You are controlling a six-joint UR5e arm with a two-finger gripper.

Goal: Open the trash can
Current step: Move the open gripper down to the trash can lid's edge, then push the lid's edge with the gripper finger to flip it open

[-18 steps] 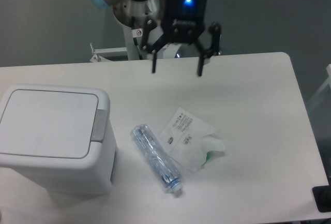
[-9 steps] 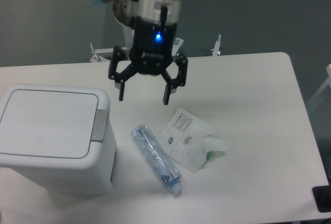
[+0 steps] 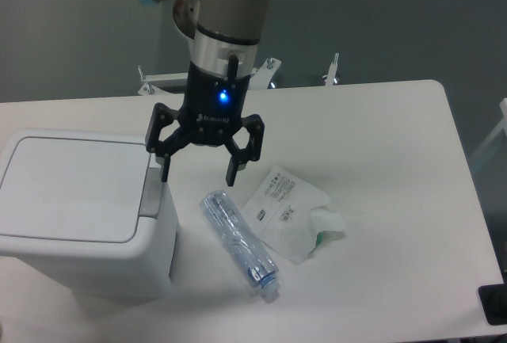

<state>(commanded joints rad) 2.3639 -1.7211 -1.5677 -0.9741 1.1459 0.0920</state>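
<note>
One arm, one tool (image 3: pixel 197 175), fingers spread wide, nothing between them. Blue light lit on the tool body. Tool points down over the bench (image 3: pixel 396 137); whether the tips touch anything, can't tell from this angle

trash can (image 3: pixel 79 208) sits to the camera-left of the tool, at the bench's left-front corner. Lid flat and shut. Grey push-button tab (image 3: pixel 152 191) on the lid's right edge is directly below the tool's camera-left fingertip – tip looks right at the tab's upper end, contact or a gap above it not clear. Other fingertip hangs past the can's right side, over bare bench

Clear crushed plastic bottle (image 3: pixel 240 243) lies on its side just below and to the camera-right of the tool, running diagonally, cap end toward the front edge. Its upper end is near the tool's camera-right fingertip, apart from it. Bottle is close beside the can's right wall, not touching as far as I can see

White printed wrapper (image 3: pixel 287 208) lies flat to the right of the bottle, its left edge touching or tucked beside the bottle. Crumpled bit with a green patch (image 3: pixel 325 236) at the wrapper's lower right corner

Dark object (image 3: pixel 494 305) at the bench's far right-front corner, cut off by frame, can't identify
</note>
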